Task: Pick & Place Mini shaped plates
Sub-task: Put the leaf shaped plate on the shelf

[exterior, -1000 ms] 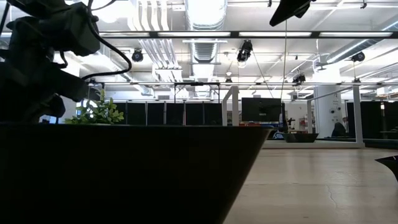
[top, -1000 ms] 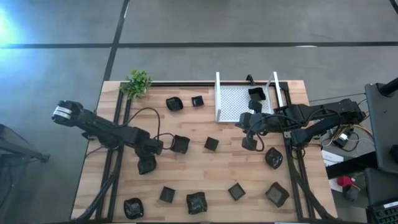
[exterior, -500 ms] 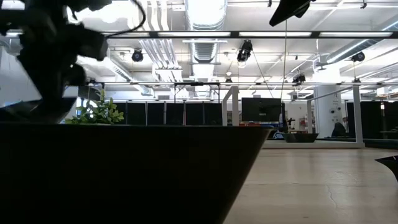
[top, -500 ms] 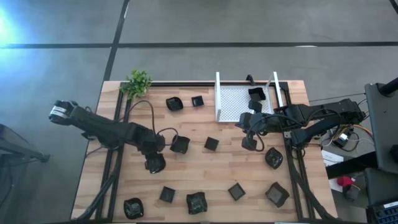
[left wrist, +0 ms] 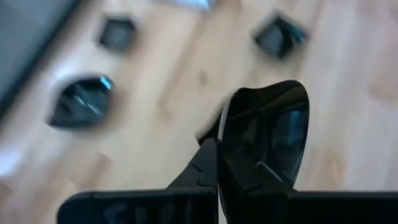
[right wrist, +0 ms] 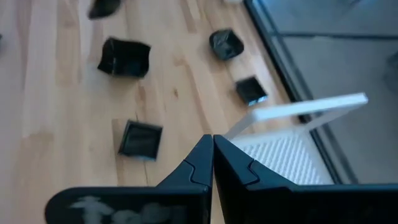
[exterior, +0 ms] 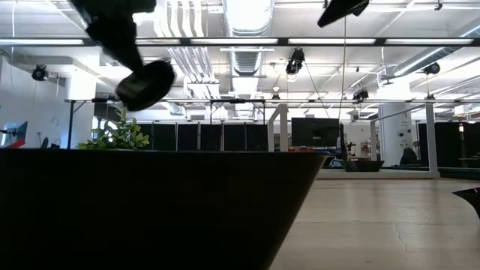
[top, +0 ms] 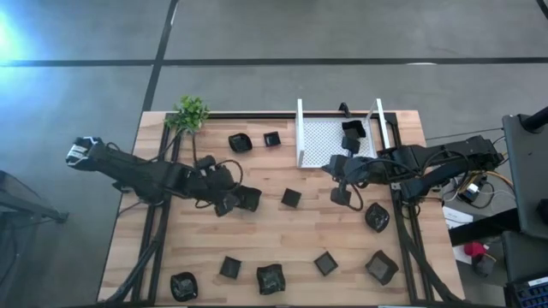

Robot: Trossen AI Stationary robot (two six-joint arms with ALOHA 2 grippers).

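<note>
My left gripper (top: 224,204) is over the table's left middle, shut on one small black glossy plate (left wrist: 267,143), which shows raised in the low view (exterior: 146,84). Another plate (top: 248,198) lies just to its right. Several more plates lie scattered on the wood, such as a square one (top: 291,198) and a rounded one (top: 377,216). One plate sits in the white mesh tray (top: 300,133). My right gripper (top: 342,195) is shut with nothing in it, near the tray's near left corner; its wrist view shows it too (right wrist: 211,140). My left gripper pinches the plate by its rim wall (left wrist: 225,134); one finger (left wrist: 205,165) shows on the outer side, and the plate hides the other. The plate is lifted clear of the table and stands on edge, its hollow facing sideways.
A small green plant (top: 190,114) stands at the far left corner. The tray's upright walls rise at the far right. Plates (top: 270,278) line the near edge. Bare wood lies between the two grippers around the square plate.
My left gripper has risen from the table with the plate, which is now lifted clear. It has moved toward the far edge and a little right, and the wrist has turned. My right arm has kept still.
</note>
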